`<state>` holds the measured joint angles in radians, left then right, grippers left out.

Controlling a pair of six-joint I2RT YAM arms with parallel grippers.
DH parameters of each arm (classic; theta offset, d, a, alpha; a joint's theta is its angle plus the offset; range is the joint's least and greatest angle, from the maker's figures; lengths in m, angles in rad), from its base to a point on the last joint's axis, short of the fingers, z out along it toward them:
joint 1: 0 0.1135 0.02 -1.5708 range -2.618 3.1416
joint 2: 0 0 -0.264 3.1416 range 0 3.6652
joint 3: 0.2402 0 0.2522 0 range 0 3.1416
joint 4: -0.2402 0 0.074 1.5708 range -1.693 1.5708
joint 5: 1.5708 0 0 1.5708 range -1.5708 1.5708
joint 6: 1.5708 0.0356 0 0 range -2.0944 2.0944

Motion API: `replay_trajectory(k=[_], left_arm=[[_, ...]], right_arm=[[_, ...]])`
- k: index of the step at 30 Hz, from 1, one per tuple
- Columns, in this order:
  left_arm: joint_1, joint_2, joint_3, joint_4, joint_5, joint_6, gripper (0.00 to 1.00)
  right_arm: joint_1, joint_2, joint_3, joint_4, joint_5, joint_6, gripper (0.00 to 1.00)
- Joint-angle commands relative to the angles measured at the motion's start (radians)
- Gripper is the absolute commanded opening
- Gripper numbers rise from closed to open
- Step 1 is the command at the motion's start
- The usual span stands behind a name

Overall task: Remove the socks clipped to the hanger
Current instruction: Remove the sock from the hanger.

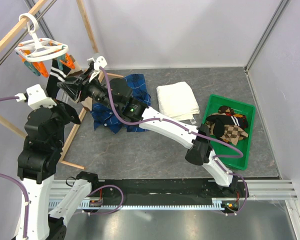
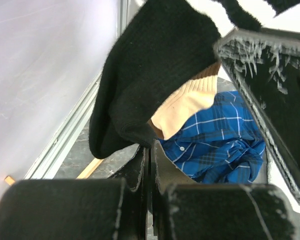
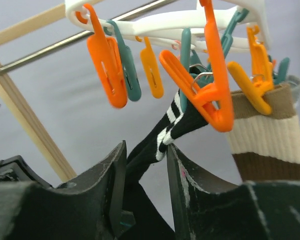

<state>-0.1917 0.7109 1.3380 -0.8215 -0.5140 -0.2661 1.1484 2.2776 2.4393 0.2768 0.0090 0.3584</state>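
At the far left corner of the tabletop, the white round hanger (image 1: 42, 49) hangs by its hook from a wooden rack pole (image 1: 15, 32), and both arms are raised toward it. Only the overhead view shows the rest of the scene. A green tray (image 1: 247, 135) at the right holds loose checkered and black socks (image 1: 231, 125), and a folded white towel (image 1: 177, 100) and a blue plaid shirt (image 1: 136, 85) lie between the tray and the rack.

Only the right wrist view shows the pegs up close, orange and teal ones dangling from the white ring. An orange peg (image 3: 212, 95) bites the cuff of a black sock (image 3: 180, 124) with white stripes. A yellow-orange one holds a brown-and-cream striped sock (image 3: 270, 135) just beside it.

The right pincer (image 3: 146, 152) stands part-way open with the black sock running down between its fingers; whether they press on it cannot be told. In the left wrist view, the black sock's toe and a cream sock (image 2: 187, 102) hang above the shirt. The cream one sits just beyond the left pincer (image 2: 150, 150), which is closed tight on a fold of the black one.
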Motion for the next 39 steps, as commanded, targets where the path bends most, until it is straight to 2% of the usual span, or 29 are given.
replay_trajectory(k=[1,6,11,18,21,26,28,32,35,39], left_arm=[[0.003,0.002,0.043,-0.005,-0.006,-0.018,0.02],[0.005,0.004,0.093,-0.062,-0.012,-0.022,0.02],[0.003,0.007,0.116,-0.045,-0.119,0.030,0.02],[0.005,-0.007,0.113,-0.045,0.037,-0.024,0.03],[0.003,-0.022,0.124,-0.048,0.090,-0.047,0.03],[0.003,-0.033,0.141,-0.044,0.051,-0.029,0.03],[0.005,-0.059,0.129,-0.031,0.040,-0.019,0.02],[0.003,-0.108,0.099,0.005,0.046,-0.019,0.03],[0.003,-0.105,0.116,0.004,0.068,-0.019,0.03],[0.003,-0.108,0.112,0.015,0.077,-0.031,0.03]], right_arm=[[-0.004,-0.115,-0.057,-0.002,0.042,-0.059,0.45],[-0.006,-0.125,-0.048,-0.014,0.042,-0.068,0.43],[-0.006,-0.150,-0.052,-0.050,0.089,-0.044,0.44],[-0.006,-0.130,-0.013,-0.033,0.086,-0.029,0.49],[-0.006,-0.122,-0.016,-0.031,0.130,-0.038,0.51],[-0.010,-0.151,-0.081,-0.011,0.204,0.008,0.58],[-0.015,-0.126,-0.048,-0.031,0.262,0.017,0.59],[-0.036,-0.052,0.073,0.014,0.203,0.053,0.56],[-0.056,-0.029,0.052,0.094,0.197,0.092,0.53],[-0.078,0.005,0.055,0.142,0.163,0.123,0.56]])
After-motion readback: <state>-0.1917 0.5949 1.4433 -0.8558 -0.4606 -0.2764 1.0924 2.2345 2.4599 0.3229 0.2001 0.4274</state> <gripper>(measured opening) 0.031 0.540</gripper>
